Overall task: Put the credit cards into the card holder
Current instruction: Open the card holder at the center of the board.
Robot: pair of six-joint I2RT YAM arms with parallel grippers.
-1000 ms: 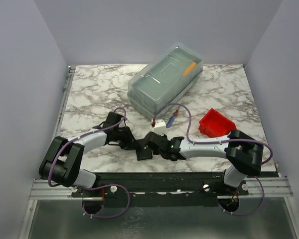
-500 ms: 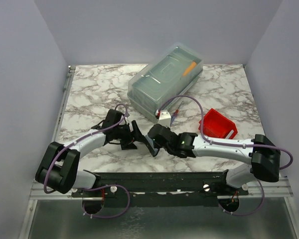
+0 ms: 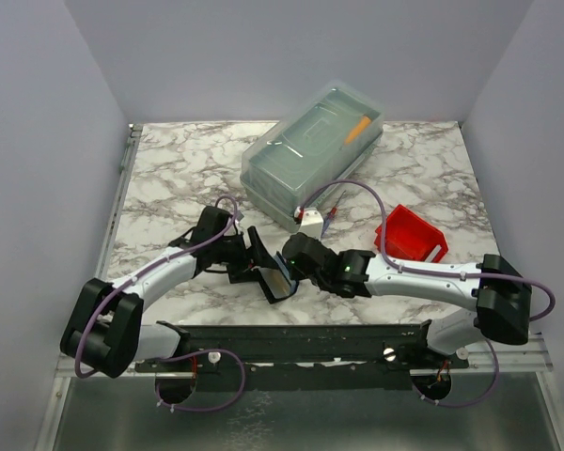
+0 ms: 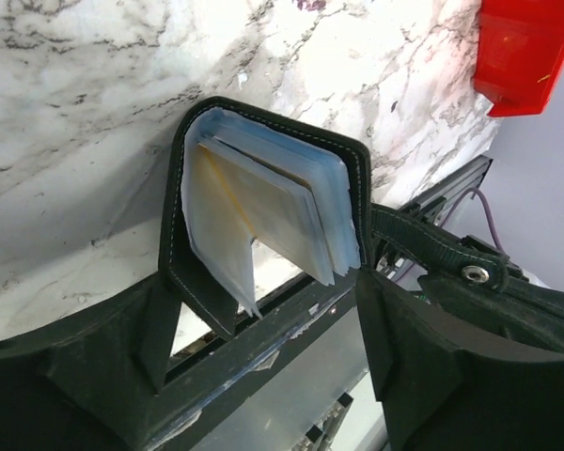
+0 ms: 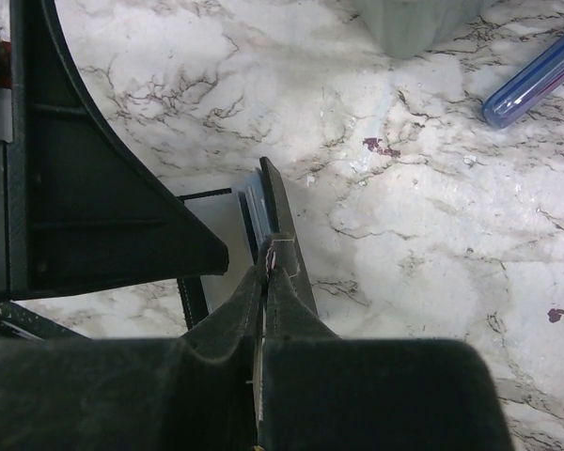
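Overhead, card holder [image 3: 278, 281]: opened like a book and raised on edge at the near middle of the marble table [image 3: 169, 178], its pale inside towards the camera.
Overhead, right gripper [image 3: 289, 266]: reaches in from the right and meets the holder's right edge.
Overhead, left gripper [image 3: 254, 257]: just left of the holder, fingers spread wide.
Overhead, surroundings: clear lidded box [image 3: 312, 150] at the far middle; red bin [image 3: 409, 233] to the right; pen [image 3: 331, 218] beside the box's near edge.
Left wrist, left gripper [image 4: 263, 301]: jaws wide apart and gripping nothing; the holder stands in the gap.
Left wrist, card holder [image 4: 263, 117]: black stitched cover open, clear sleeves fanned out inside.
Left wrist, tan card [image 4: 273, 221]: lodged in a sleeve of the holder; whether other cards are there cannot be told.
Left wrist, strap [image 4: 432, 249]: black, with a metal snap, at the holder's right edge.
Left wrist, red bin [image 4: 522, 47]: upper right corner, well apart.
Right wrist, right gripper [image 5: 271, 272]: fingers pressed together on the holder's thin edge.
Right wrist, card holder [image 5: 280, 211]: seen edge-on, upright over the table.
Right wrist, pen [image 5: 536, 80]: blue end on the marble at upper right, well apart from the holder.
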